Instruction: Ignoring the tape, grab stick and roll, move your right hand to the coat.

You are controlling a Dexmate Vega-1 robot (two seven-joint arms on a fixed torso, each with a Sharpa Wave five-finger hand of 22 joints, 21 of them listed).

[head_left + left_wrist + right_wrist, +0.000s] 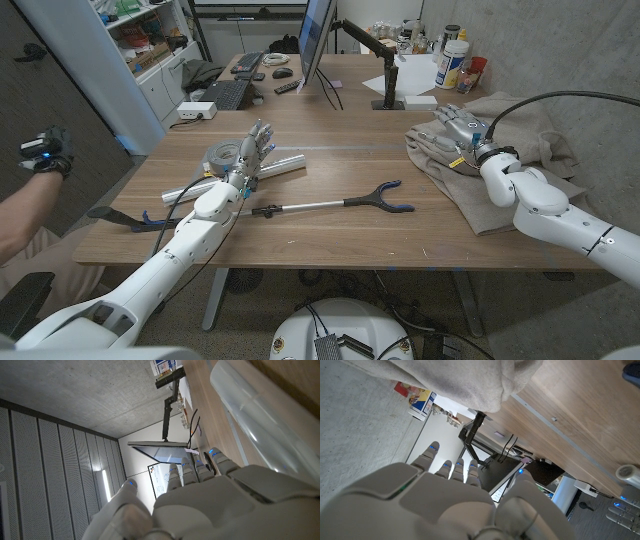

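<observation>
The grab stick (318,206) lies across the table's middle, with its blue forked jaws to the right and its black handle (108,213) to the left. My left forearm crosses over it. A clear roll (285,162) (260,415) lies beyond the stick, and the grey tape (221,155) sits beside it. My left hand (252,150) hovers over the roll, just right of the tape, fingers straight and apart, holding nothing. My right hand (462,128) is over the beige coat (520,130) (470,380) at the right, fingers extended and empty. Contact with the cloth cannot be told.
A monitor (316,40), keyboard (224,94), white power strip (196,110) and bottles (452,62) stand at the back. A person's gloved hand (42,152) is at the left edge. Bare wood (330,245) lies in front of the stick.
</observation>
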